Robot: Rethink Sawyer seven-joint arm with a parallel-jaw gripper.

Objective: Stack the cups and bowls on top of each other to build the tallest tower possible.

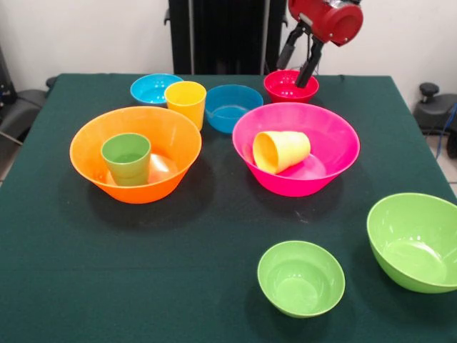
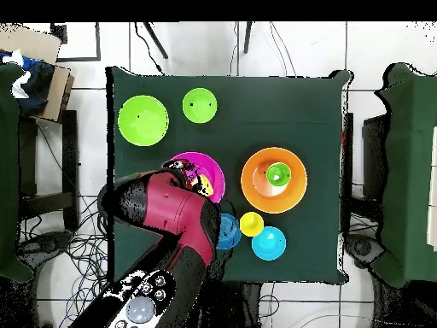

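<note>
My pincer (image 1: 298,66) hangs spread and empty over the pink bowl, in front of the red-pink bowl (image 1: 290,86) at the worktop's (image 1: 214,236) one o'clock. I'd straddle one wall, pinch firmly, and lift straight, clear of the pink bowl (image 1: 295,147).

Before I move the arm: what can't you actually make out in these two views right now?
- Red-pink bowl: hidden under the arm in the overhead view.
- Darker blue bowl: mostly covered by the arm overhead.
- Large lime green bowl: cut by the front view's right edge.
- Gripper: how high its fingers hang over the pink bowl is unclear.
</note>
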